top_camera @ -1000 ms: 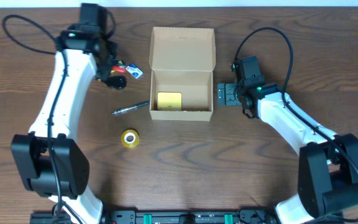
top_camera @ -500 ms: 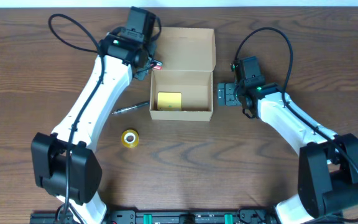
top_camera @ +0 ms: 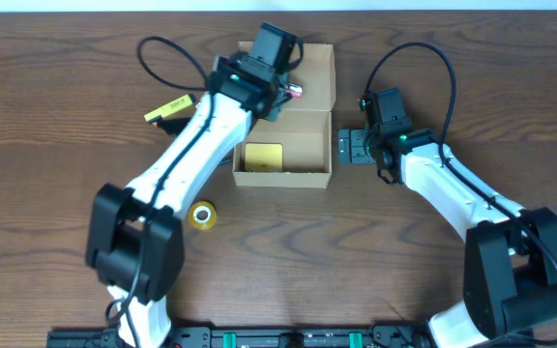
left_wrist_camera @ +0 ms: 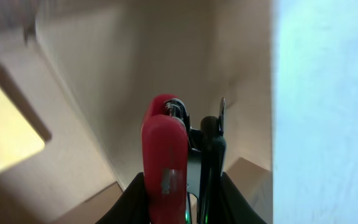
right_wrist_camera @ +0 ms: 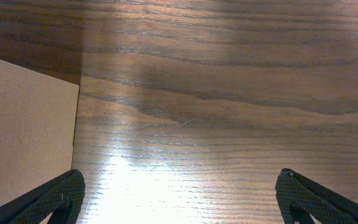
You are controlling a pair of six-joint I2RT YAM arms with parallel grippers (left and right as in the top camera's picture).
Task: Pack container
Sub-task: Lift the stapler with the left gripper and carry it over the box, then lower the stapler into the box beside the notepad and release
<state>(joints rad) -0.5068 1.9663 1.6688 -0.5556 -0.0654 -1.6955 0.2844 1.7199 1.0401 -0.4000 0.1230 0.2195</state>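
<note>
Packing is partly done: one thing is in the box and another hangs over it.

The open cardboard box [top_camera: 283,178] sits mid-table with its lid folded back, and a yellow pad [top_camera: 264,157] lies inside. The left gripper [top_camera: 290,90] reaches over the box's far side, pinching a small red item [left_wrist_camera: 165,155] that is not yet let go. On the table outside the box are a yellow tape roll [top_camera: 201,215] and a yellow-and-black piece [top_camera: 165,111], so more packing and closing the lid likely remain. The right gripper [top_camera: 349,148] sits just beside the box's right wall, its jaws spread wide and empty. Only the left wrist view shows the red item's metal and black parts and the box interior below it. Only the overhead view shows the loose things.
</note>
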